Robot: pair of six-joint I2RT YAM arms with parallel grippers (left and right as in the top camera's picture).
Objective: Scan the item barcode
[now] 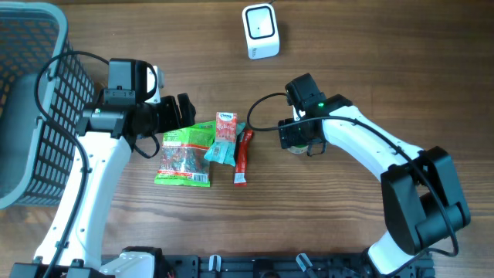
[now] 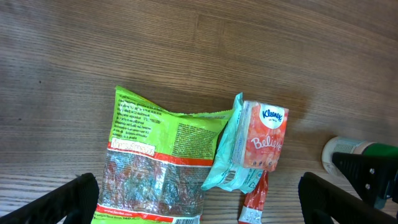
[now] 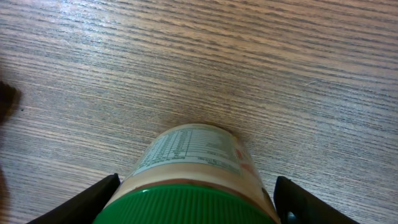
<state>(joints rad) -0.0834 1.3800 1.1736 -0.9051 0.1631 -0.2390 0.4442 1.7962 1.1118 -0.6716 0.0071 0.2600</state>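
Table [image 1: 401, 54], wood grain, fills the frame.

Scanner [image 1: 260, 31]: white, upper centre of the overhead view; well apart from everything else.

Jar [image 3: 193, 174]: green lid, pale printed label; stands on the table right of centre in the overhead view, almost hidden under the right arm's wrist; well below the scanner.

Right gripper [image 3: 194, 205]: over the jar, one finger at each side of the lid; whether the pads press on it cannot be told.

Left gripper [image 1: 185, 114]: spread wide, holding nothing; left of centre, above the upper edge of the bag.

Bag [image 1: 184, 154]: green, clear window, lying flat at centre.

Tissue pack [image 1: 225, 127]: orange-red, Kleenex mark legible in the left wrist view; rests on a teal packet [image 2: 225, 155], which overlaps the bag's right edge.

Red stick [image 1: 242, 158]: narrow sachet, just right of the teal packet; between the pile and the jar.

Basket [image 1: 46, 11]: grey mesh, far left edge of the frame.
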